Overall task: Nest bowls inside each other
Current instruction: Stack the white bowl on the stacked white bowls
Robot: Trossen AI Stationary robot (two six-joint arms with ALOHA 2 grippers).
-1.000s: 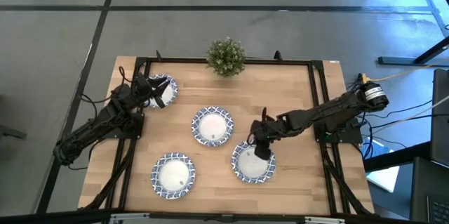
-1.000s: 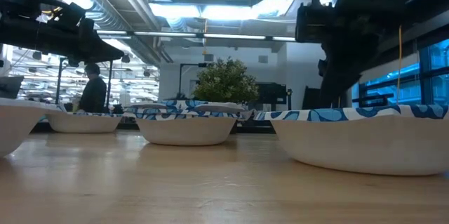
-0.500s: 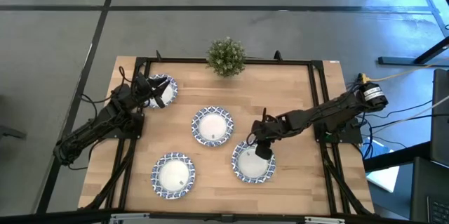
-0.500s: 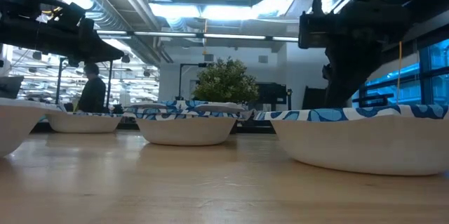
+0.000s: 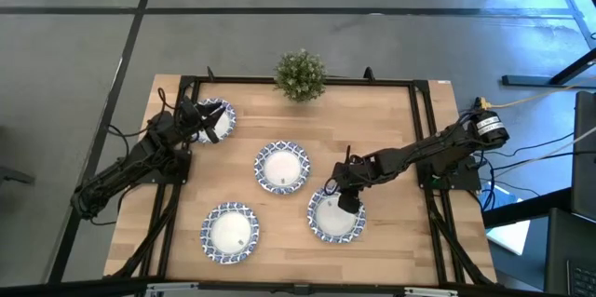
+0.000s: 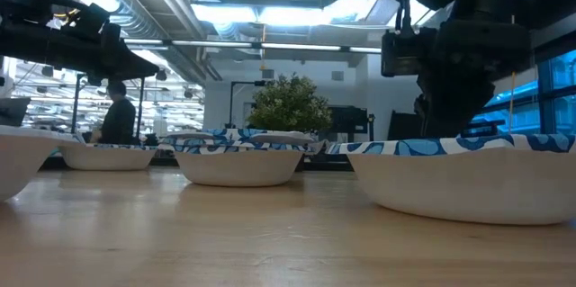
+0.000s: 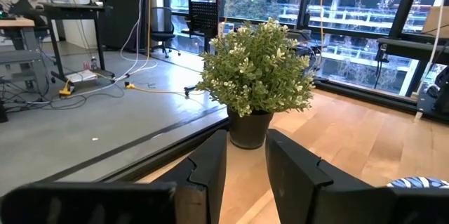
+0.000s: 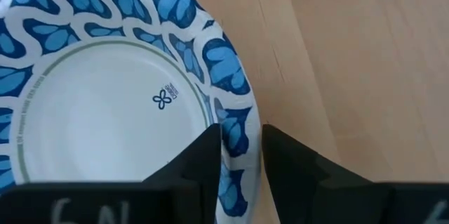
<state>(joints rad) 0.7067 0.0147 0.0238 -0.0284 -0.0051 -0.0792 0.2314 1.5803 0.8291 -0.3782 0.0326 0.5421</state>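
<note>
While the left claw (image 5: 207,122) waits over the far-left bowl (image 5: 216,120), its narrow-set fingers holding nothing, two more bowls (image 5: 282,168) lie mid-bench (image 5: 391,129). Farther right, the right claw (image 8: 237,155) straddles the rim of the near-right bowl (image 8: 105,104), fingers slightly apart, not yet pinching. A small flower mark is printed inside; no words are readable.

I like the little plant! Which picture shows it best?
The left wrist view: the plant fills the middle, with leaves and dark pot clear, seen past the left gripper. The high view shows only its leafy top at the table's far edge. The low view has it small behind bowls. The right wrist view misses it.
</note>
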